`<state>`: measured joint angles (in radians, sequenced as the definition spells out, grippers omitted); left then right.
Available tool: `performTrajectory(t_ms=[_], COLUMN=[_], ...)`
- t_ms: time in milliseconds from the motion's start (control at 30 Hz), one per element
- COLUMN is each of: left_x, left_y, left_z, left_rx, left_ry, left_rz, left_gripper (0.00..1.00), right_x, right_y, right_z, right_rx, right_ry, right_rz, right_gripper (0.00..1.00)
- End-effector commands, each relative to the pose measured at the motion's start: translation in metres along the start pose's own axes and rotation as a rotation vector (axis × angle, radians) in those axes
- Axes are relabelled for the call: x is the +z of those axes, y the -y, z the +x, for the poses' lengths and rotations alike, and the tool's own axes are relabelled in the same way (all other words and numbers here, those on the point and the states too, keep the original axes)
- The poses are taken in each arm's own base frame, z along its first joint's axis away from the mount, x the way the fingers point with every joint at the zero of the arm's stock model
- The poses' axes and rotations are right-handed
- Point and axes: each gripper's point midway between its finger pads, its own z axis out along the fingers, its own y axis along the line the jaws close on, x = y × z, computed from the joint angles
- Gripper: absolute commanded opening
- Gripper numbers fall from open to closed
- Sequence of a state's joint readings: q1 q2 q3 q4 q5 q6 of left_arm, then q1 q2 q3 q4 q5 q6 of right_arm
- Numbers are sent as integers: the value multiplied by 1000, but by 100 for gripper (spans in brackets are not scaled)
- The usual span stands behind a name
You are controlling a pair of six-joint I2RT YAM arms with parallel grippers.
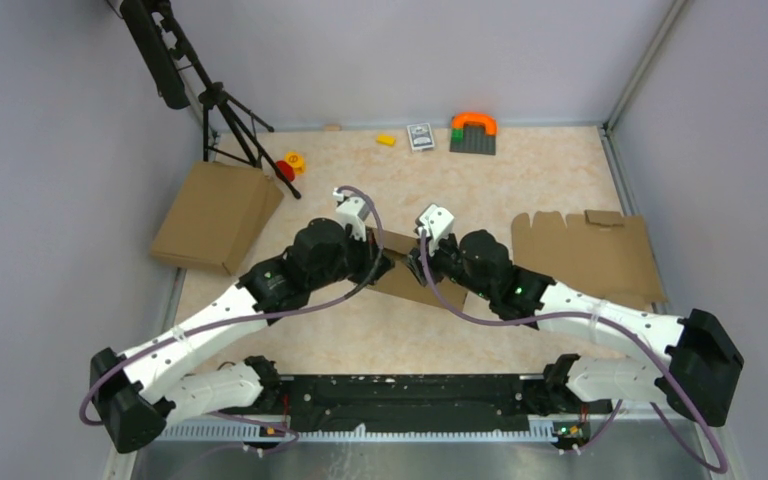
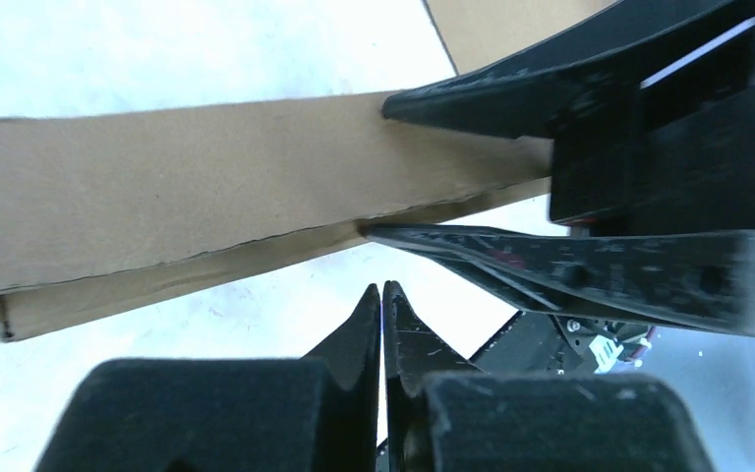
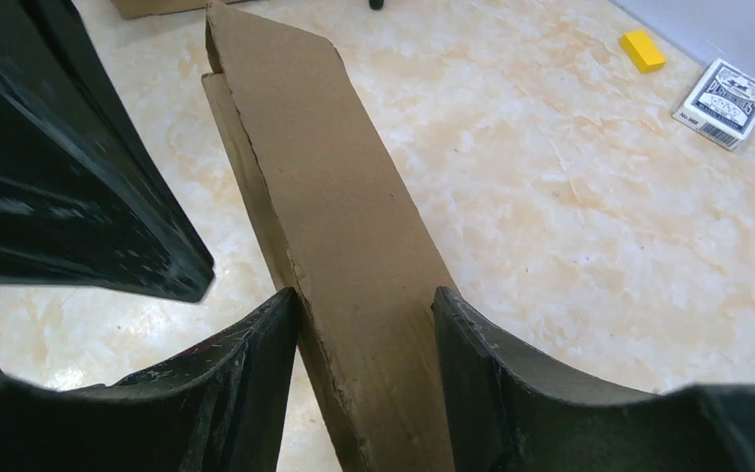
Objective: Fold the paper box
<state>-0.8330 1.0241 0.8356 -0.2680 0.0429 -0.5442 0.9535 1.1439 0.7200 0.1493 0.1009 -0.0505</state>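
Evidently the paper box (image 1: 400,282) lies far-left to near-right; right gripper (image 3: 364,300) straddles it, grip unconfirmed; left gripper (image 2: 383,287) clenched, empty, alongside.

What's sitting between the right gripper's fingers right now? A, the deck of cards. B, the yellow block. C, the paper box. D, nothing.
C: in the right wrist view the paper box runs through the right gripper, one finger against each side.

The paper box (image 3: 344,246) is plain brown, like the flat box (image 1: 215,215) at left and the notched blank (image 1: 580,255) at right. The worktop (image 1: 360,330) is marbled cream and peach. Far off lie a yellow block (image 3: 642,49) and a navy-and-white patterned card pack (image 3: 725,101). The left tool (image 2: 382,287) and right tool (image 3: 366,295) are black.
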Motion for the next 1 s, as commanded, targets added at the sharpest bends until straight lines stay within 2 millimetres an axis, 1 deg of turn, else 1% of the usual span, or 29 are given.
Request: performTrajectory(t_ms=[0,100,167,267,333,400,500,567,733,967], left_x=[-28,-38,-41,-43,-43,-42,-41,-40,-31,-21], left_y=[12,18,14,-1,-16,-32,-55,-65,-80,-97], left_z=[-31,-54,-69,-89,-99,-101,-98,-93,-80,-47], left_rx=[30,52,71,89,84,75,66,61,42,2], left_ry=[39,97,115,132,151,149,138,128,102,53], left_rz=[-12,-4,-25,-84,-126,-165,-242,-272,-287,-308], left_gripper=[0,0,0,0,0,0,0,0,0,0], right_x=[-13,-13,-13,-14,-13,-13,-13,-14,-13,-14], right_y=[-4,-4,-4,-4,-5,-5,-4,-4,-5,-5], right_z=[84,82,81,81,80,79,79,79,81,82], right_rx=[-9,-10,-9,-9,-9,-8,-8,-8,-8,-8], right_ry=[-294,-289,-287,-286,-284,-283,-284,-285,-289,-294], right_rz=[-4,-5,-4,-5,-8,-7,-6,-6,-9,-5], right_gripper=[53,52,52,52,52,52,52,52,52,52])
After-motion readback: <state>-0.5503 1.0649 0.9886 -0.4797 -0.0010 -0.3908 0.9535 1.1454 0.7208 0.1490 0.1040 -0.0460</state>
